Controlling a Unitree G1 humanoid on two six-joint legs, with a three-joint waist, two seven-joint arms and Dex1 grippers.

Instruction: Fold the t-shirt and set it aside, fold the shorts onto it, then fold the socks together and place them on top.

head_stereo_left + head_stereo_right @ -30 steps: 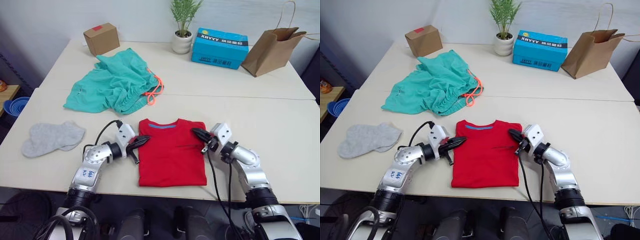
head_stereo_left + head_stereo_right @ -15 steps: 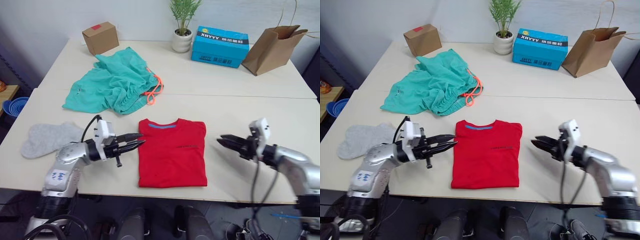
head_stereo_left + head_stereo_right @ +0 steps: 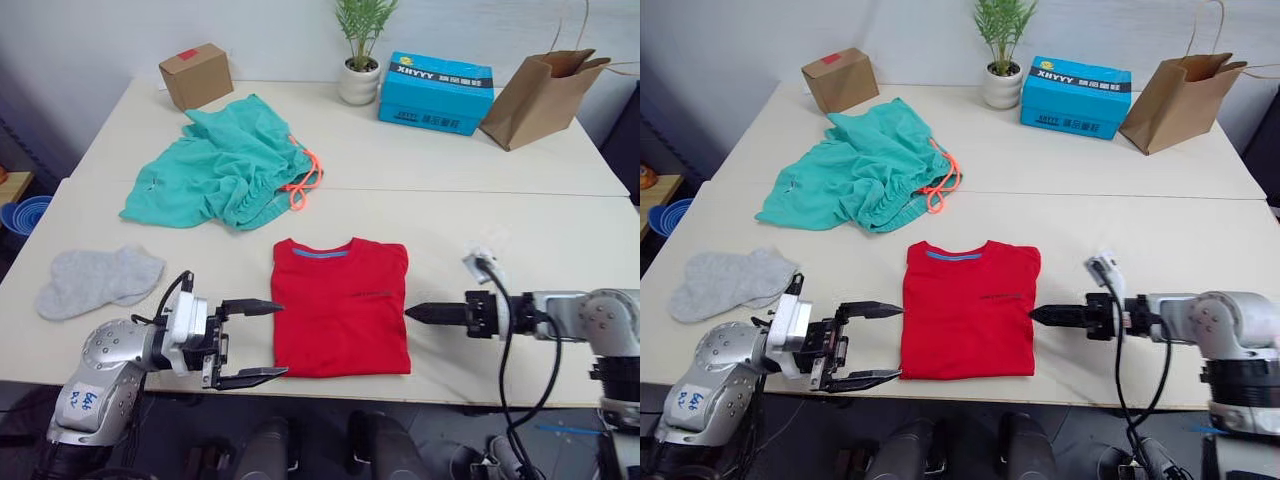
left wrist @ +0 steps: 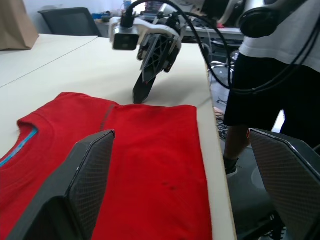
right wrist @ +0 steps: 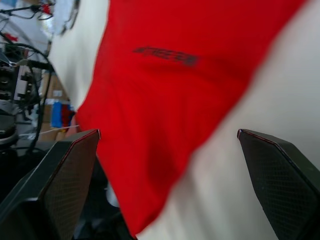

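Red t-shirt lies folded to a narrow rectangle at the near table edge. Both grippers have just drawn back from its sides: left gripper gapes wide and empty, right gripper is open and empty too, so setting it aside likely follows. One shorts heap far-left; two socks overlapped left.

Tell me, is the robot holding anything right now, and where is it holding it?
Nothing. Both the left gripper and right gripper are open beside the folded t-shirt.
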